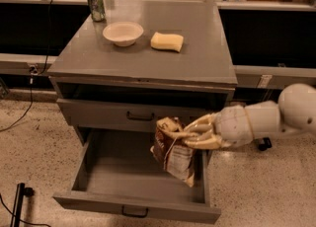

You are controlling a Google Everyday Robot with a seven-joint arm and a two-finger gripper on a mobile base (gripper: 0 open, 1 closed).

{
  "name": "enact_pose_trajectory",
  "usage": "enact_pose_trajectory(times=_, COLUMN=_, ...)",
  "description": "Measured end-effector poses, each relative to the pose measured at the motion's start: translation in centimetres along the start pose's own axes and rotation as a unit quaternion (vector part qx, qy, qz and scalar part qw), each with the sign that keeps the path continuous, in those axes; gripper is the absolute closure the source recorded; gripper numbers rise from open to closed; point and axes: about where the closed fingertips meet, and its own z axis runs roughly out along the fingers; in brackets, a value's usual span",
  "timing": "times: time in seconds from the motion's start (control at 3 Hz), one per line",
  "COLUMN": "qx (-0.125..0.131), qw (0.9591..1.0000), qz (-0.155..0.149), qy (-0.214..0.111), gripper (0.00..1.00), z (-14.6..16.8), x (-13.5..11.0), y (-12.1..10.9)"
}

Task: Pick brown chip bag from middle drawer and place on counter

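The brown chip bag [173, 153] is crumpled, dark brown and tan with white panels. My gripper [190, 134] is shut on its top and holds it in the air above the right part of the open middle drawer [118, 176], in front of the closed drawer front above. The white arm reaches in from the right. The grey counter [197, 58] lies above and behind the bag.
On the counter stand a white bowl [123, 33], a yellow sponge [167, 41] and a green can [96, 5] at the back left. A closed drawer front [98, 115] sits above the open one. Speckled floor surrounds the cabinet; a cable runs at the left.
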Motion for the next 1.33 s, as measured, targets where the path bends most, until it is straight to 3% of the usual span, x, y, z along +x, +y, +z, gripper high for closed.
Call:
enact_pose_trajectory(times=0.67, qx=-0.042, qw=0.9981, qz=-0.034, qy=0.031, gripper=1.0, z=-7.0, x=-8.6, y=-4.6)
enact_pose_trajectory(times=1.0, qx=-0.027, qw=0.9983, qz=-0.039, qy=0.035, gripper=1.0, z=-9.8, x=-12.1, y=-8.4)
enact_pose_trajectory(times=1.33, qx=-0.005, qw=0.9991, qz=-0.014, qy=0.04, gripper=1.0, z=-13.2, x=-14.3, y=-11.5)
